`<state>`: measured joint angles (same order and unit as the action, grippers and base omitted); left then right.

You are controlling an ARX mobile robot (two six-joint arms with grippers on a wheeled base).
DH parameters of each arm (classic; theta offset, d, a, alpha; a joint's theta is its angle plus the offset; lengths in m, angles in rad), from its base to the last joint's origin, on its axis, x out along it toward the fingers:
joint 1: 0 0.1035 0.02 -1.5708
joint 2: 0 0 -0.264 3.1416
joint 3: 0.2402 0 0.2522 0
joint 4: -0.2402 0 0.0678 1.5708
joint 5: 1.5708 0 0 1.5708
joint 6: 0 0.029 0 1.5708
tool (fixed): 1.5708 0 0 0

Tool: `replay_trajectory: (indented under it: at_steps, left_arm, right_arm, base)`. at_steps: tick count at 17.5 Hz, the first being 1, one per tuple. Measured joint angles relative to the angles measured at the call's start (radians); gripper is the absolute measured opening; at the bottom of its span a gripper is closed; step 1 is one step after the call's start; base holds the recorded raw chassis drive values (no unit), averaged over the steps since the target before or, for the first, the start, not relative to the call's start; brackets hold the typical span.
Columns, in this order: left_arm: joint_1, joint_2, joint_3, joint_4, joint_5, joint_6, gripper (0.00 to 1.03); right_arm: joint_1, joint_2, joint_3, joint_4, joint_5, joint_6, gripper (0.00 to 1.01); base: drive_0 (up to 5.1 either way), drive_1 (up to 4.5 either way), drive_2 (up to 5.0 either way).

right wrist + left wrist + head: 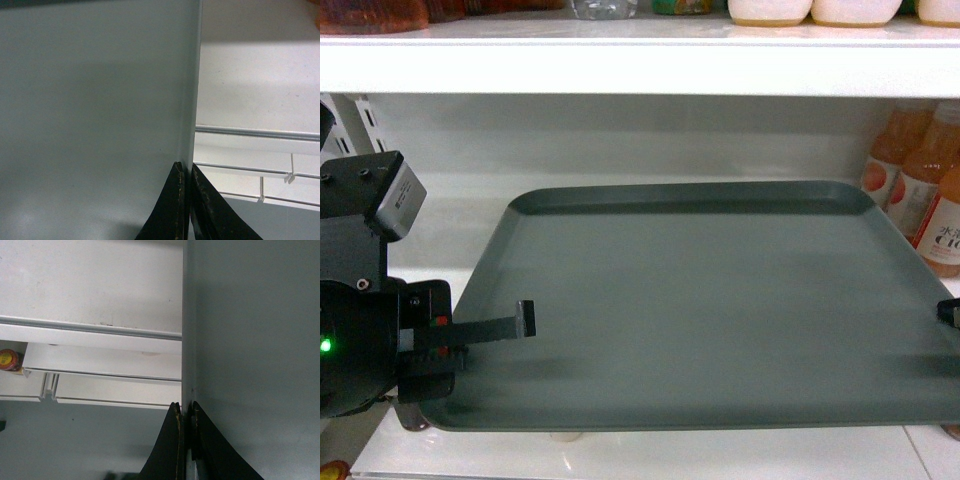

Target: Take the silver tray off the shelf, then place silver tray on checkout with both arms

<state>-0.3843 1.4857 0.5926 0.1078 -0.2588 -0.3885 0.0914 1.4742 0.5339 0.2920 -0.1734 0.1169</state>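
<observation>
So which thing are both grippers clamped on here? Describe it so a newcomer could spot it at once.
Look under the top white shelf board, in the open bay left of the orange drink bottles. The silver tray fills that bay, its side rims pinched by the left gripper and right gripper. It is the only flat matte grey-green slab there.

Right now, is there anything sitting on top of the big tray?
No, in the head view the silver tray has a bare grey-green surface; only the gripper fingers reach over its edges.
</observation>
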Motion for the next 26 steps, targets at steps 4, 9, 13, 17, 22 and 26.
replay_trajectory:
  at_steps: [4, 9, 13, 17, 22, 26]
  left_arm:
    - [0.002, 0.0, 0.0, 0.001, 0.0, 0.0, 0.03]
    - [0.002, 0.0, 0.0, -0.003, 0.0, 0.0, 0.03]
    - [0.002, 0.001, 0.0, -0.004, -0.001, 0.0, 0.03]
    - [0.002, 0.0, 0.0, -0.003, -0.002, 0.0, 0.03]
    - [0.002, 0.0, 0.0, 0.0, -0.003, 0.0, 0.03]
    - [0.002, 0.0, 0.0, 0.003, -0.003, 0.0, 0.03]
  right_arm:
    - [0.0, 0.004, 0.0, -0.002, 0.0, 0.001, 0.02]
    - [0.0, 0.004, 0.0, -0.004, 0.0, 0.003, 0.02]
    - [0.0, 0.005, 0.0, -0.005, -0.001, 0.004, 0.02]
    - [0.0, 0.004, 0.0, -0.002, -0.002, 0.006, 0.02]
    - [0.0, 0.004, 0.0, 0.0, -0.003, 0.006, 0.02]
    - [0.0, 0.004, 0.0, 0.001, -0.003, 0.006, 0.02]
  base:
    - [0.2, -4.13, 4.4]
    - [0.1, -4.19, 4.4]
    - [0.1, -4.22, 4.4]
    - [0.1, -4.24, 4.4]
    - [0.1, -4.21, 4.5]
    - [0.1, -4.23, 4.4]
